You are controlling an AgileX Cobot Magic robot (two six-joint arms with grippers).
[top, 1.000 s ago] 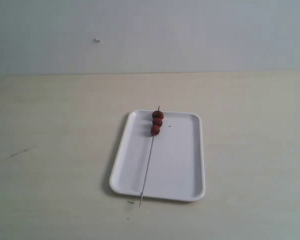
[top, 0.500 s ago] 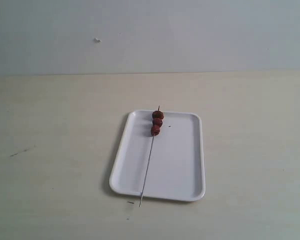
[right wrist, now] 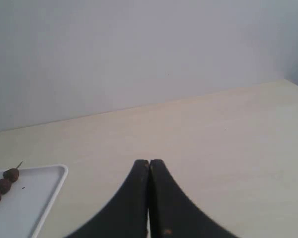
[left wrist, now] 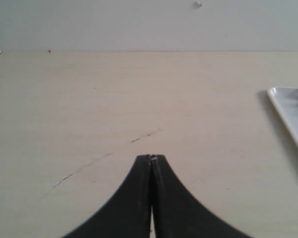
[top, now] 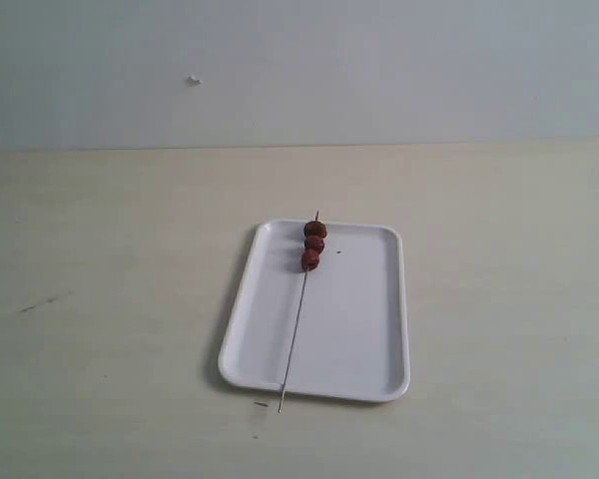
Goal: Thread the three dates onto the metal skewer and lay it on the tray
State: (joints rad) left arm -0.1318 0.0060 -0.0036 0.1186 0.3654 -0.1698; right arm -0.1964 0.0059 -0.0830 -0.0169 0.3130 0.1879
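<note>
The white tray lies on the table, near the middle of the exterior view. Across it rests the thin metal skewer, its near end sticking out past the tray's front rim. The three dates sit threaded in a row near the skewer's far tip. Neither arm shows in the exterior view. My left gripper is shut and empty over bare table, with the tray's corner far to one side. My right gripper is shut and empty too, well apart from the tray and the dates.
A pale wall stands behind the table, with a small white speck on it. Thin dark scratches mark the tabletop near my left gripper. A small dark speck lies on the tray beside the dates.
</note>
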